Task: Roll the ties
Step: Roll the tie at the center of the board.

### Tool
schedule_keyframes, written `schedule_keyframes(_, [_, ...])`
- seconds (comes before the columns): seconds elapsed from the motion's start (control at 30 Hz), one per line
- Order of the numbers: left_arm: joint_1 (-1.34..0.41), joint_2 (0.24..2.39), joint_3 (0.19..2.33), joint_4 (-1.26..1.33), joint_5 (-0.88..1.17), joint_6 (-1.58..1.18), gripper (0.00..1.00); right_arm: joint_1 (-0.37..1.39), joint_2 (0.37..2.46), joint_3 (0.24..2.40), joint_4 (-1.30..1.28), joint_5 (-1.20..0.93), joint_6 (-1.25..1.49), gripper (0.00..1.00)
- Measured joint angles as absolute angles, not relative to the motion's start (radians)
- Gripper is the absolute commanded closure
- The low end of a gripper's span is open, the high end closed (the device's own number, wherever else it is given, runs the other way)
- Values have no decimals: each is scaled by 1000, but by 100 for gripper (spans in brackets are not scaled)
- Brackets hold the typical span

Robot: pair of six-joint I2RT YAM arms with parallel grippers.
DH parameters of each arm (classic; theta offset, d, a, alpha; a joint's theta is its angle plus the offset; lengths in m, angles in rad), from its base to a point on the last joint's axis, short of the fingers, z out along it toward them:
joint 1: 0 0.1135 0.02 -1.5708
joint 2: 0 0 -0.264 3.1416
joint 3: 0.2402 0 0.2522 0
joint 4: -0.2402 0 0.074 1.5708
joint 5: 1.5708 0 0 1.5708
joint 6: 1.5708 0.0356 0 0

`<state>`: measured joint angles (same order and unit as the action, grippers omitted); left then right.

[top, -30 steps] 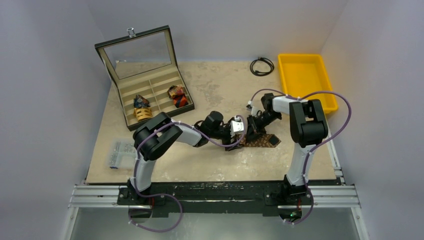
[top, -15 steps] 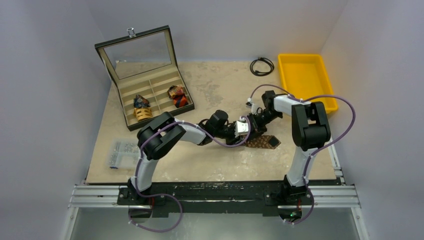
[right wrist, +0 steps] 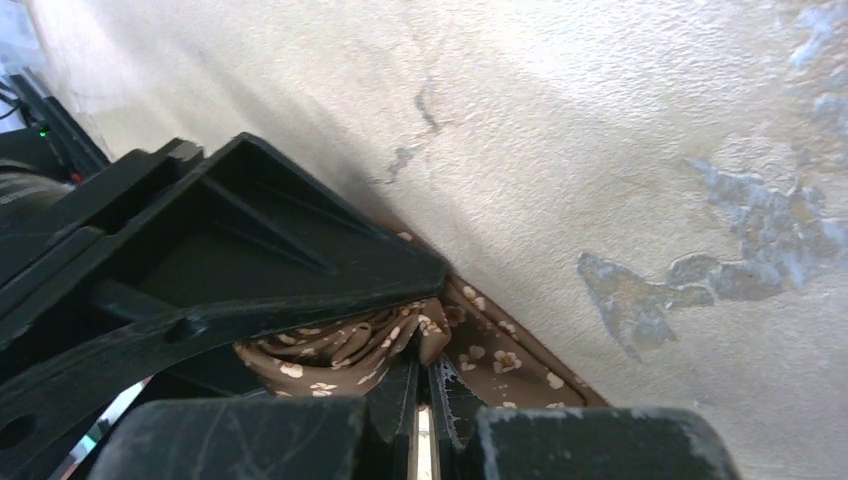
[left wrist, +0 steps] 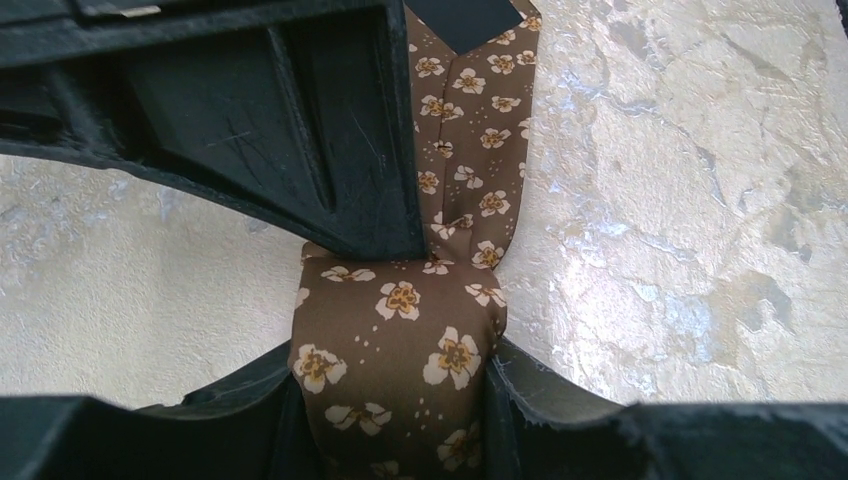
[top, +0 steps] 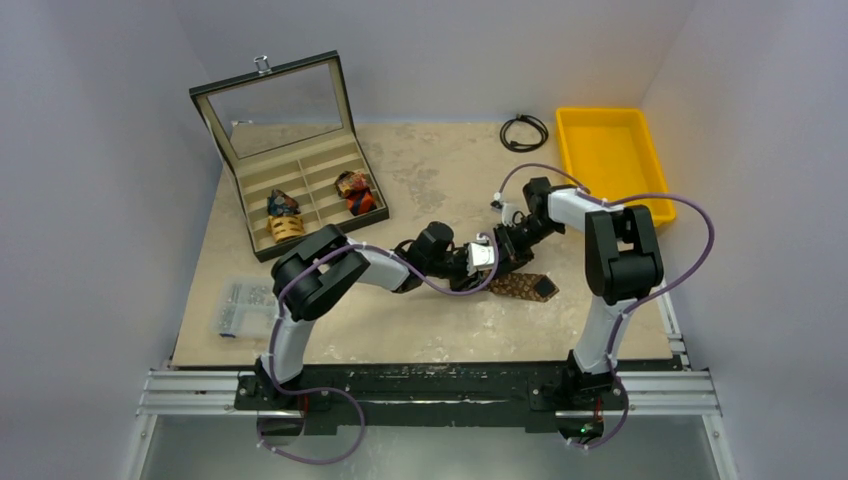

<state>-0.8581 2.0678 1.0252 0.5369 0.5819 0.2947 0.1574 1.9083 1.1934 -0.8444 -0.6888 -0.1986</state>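
A brown tie (top: 522, 286) with small light flowers lies at the table's middle right, partly rolled. In the left wrist view its coil (left wrist: 400, 350) sits between the fingers of my left gripper (left wrist: 395, 395), which is shut on it. The flat tail (left wrist: 475, 120) runs away from the coil. My right gripper (right wrist: 428, 385) meets the coil from the far side, its fingers pinched almost together on a fold of the coil (right wrist: 340, 345). In the top view the left gripper (top: 487, 262) and the right gripper (top: 505, 250) touch over the tie. Four rolled ties, blue, yellow (top: 285, 218), red and orange (top: 356, 192), sit in the box.
An open display box (top: 300, 180) with its glass lid up stands at the back left. A yellow tray (top: 640, 150) is at the back right, with a black cable loop (top: 524, 131) beside it. A clear plastic packet (top: 240, 306) lies at the front left.
Both grippers have stayed about where they were with the coil. The tie's flat tail looks a little shorter.
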Motion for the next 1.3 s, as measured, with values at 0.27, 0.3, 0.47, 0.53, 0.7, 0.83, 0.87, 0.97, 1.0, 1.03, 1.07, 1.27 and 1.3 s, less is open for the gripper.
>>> schedule_keyframes(0.27, [-858,2032,966,564,568,280,48,160,1993,1188,-834,-693,-147,100])
schedule_keyframes(0.3, [-858,2030,964,565,568,280,45,160,1998,1192,-838,-694,-142,100])
schedule_keyframes(0.47, [-858,2011,927,591,568,259,38,165,2007,1203,-850,-688,-126,100])
schedule_keyframes(0.53, [-858,1998,899,614,564,245,39,168,2008,1204,-851,-688,-124,100])
schedule_keyframes(0.7, [-858,1994,884,640,555,221,44,186,2010,1213,-857,-681,-125,100])
schedule_keyframes(0.83, [-858,1995,887,641,546,200,52,222,2014,1225,-858,-676,-125,100])
schedule_keyframes(0.87, [-858,1996,888,641,545,197,58,233,2018,1232,-860,-676,-125,100])
schedule_keyframes(0.97, [-855,1997,891,636,530,194,71,257,2032,1255,-871,-675,-124,100])
schedule_keyframes(1.0, [-853,1997,891,634,528,196,74,261,2037,1264,-876,-673,-125,100])
schedule_keyframes(1.03, [-852,1996,891,633,527,201,75,262,2041,1271,-879,-672,-125,100])
schedule_keyframes(1.07, [-851,1994,888,632,521,204,76,263,2044,1278,-882,-672,-125,100])
schedule_keyframes(1.27, [-847,1947,837,625,449,229,84,285,2077,1340,-887,-692,-149,76])
schedule_keyframes(1.3, [-844,1938,831,617,436,230,86,289,2079,1349,-888,-696,-157,71])
